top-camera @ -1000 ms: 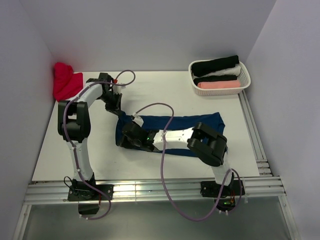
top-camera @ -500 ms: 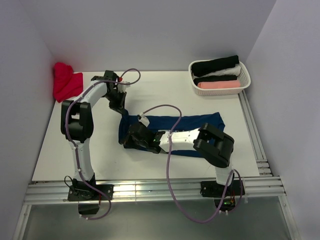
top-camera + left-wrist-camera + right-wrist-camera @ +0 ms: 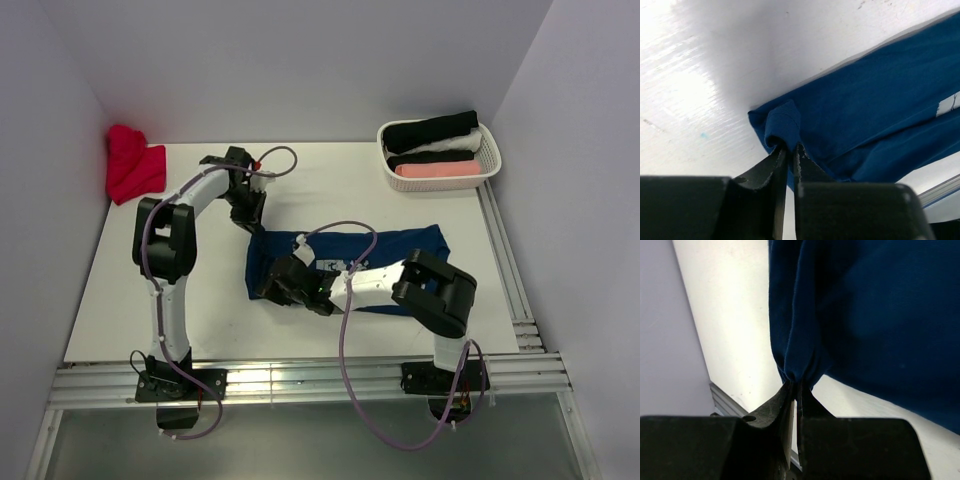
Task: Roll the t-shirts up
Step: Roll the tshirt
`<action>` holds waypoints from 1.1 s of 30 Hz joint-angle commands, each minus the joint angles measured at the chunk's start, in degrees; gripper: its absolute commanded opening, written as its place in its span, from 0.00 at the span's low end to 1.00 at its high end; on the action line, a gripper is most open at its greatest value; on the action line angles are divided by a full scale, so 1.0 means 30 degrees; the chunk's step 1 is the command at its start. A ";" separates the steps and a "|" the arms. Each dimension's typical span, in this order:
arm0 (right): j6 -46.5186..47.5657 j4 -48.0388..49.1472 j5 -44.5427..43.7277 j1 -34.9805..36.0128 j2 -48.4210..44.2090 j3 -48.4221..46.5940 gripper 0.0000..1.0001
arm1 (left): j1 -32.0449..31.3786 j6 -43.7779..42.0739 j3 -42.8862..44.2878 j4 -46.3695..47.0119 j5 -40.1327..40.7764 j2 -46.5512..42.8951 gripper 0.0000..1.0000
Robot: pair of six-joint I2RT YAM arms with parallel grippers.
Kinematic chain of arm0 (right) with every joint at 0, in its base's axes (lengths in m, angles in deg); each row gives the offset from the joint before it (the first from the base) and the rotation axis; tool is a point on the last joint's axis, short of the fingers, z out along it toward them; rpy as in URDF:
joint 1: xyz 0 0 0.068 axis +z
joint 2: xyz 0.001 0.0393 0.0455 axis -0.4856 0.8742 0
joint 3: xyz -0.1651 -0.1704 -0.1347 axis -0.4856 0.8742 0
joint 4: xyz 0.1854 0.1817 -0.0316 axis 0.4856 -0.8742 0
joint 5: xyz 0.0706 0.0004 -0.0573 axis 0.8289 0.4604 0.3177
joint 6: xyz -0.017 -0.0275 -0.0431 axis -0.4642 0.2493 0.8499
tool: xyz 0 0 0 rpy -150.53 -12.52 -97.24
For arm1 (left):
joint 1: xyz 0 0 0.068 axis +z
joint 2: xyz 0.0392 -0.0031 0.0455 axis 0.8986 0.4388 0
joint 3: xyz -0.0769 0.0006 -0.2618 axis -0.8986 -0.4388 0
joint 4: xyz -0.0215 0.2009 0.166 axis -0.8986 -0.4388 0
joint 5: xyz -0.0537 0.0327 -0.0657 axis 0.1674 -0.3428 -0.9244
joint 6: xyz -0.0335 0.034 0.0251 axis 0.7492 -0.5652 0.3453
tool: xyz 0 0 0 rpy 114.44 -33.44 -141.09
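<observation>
Left fingers and right fingers pinch one navy t-shirt. One red t-shirt lies apart; four rolled t-shirts fill one basket

The blue t-shirt is made of soft, matt cloth. The counter is seen as white, smooth and a little shiny. The basket is made of white plastic mesh. The rails are made of shiny metal.
</observation>
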 commanded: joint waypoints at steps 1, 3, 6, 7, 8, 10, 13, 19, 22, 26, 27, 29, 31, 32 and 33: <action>-0.0794 0.0811 -0.0401 0.0093 -0.0960 0.0556 0.07 | -0.0140 -0.0235 0.0677 0.0867 0.0162 -0.0079 0.22; -0.0970 0.0929 -0.0430 0.0093 -0.0959 0.0877 0.07 | -0.0169 -0.0265 0.0735 0.0897 0.0045 -0.0167 0.32; -0.1176 0.1076 -0.0518 0.0064 -0.0989 0.1171 0.08 | -0.0169 -0.0586 0.0910 0.1044 -0.0394 -0.0488 0.46; -0.1205 0.1047 -0.0576 0.0064 -0.0989 0.1172 0.08 | -0.0169 -0.0703 0.0998 0.1044 -0.0743 -0.0605 0.51; -0.1234 0.1046 -0.0635 0.0093 -0.0989 0.1201 0.08 | -0.0169 -0.0733 0.1173 0.1044 -0.0834 -0.0839 0.54; -0.1322 0.0959 -0.0723 0.0093 -0.0989 0.1231 0.12 | -0.0169 -0.0937 0.1350 0.0957 -0.1184 -0.1306 0.61; -0.1498 0.0929 -0.0986 0.0064 -0.1135 0.1435 0.15 | -0.0052 -0.1230 0.1701 0.0723 -0.1419 -0.1835 0.64; -0.1850 0.0666 -0.1601 0.0064 -0.1895 0.1962 0.23 | 0.1264 -0.1612 0.1003 0.0282 -0.2648 -0.2977 0.61; -0.1879 0.0257 -0.1807 0.0093 -0.2189 0.1992 0.38 | 0.2144 -0.2050 -0.0081 0.0311 -0.3060 -0.3418 0.59; -0.1704 -0.1351 -0.2771 0.0152 -0.2979 0.1584 0.50 | 0.2818 -0.2900 -0.1693 0.0282 -0.3645 -0.3682 0.57; -0.1674 -0.2255 -0.3035 0.0210 -0.3184 0.1524 0.50 | 0.2906 -0.3365 -0.1986 0.0195 -0.4198 -0.3683 0.57; -0.1412 -0.3081 -0.3710 0.0328 -0.3741 0.1117 0.51 | 0.3140 -0.3749 -0.2836 -0.0098 -0.4729 -0.3682 0.56; -0.0885 -0.4516 -0.4177 0.0386 -0.3976 0.0501 0.52 | 0.3317 -0.4218 -0.3683 -0.0098 -0.5255 -0.3857 0.56; -0.0709 -0.5187 -0.4412 0.0503 -0.3948 -0.0256 0.53 | 0.3433 -0.4394 -0.3950 -0.0070 -0.5375 -0.3917 0.55; -0.0214 -0.6064 -0.4792 0.0736 -0.3890 -0.0670 0.54 | 0.3493 -0.4656 -0.4184 -0.0069 -0.5521 -0.3946 0.56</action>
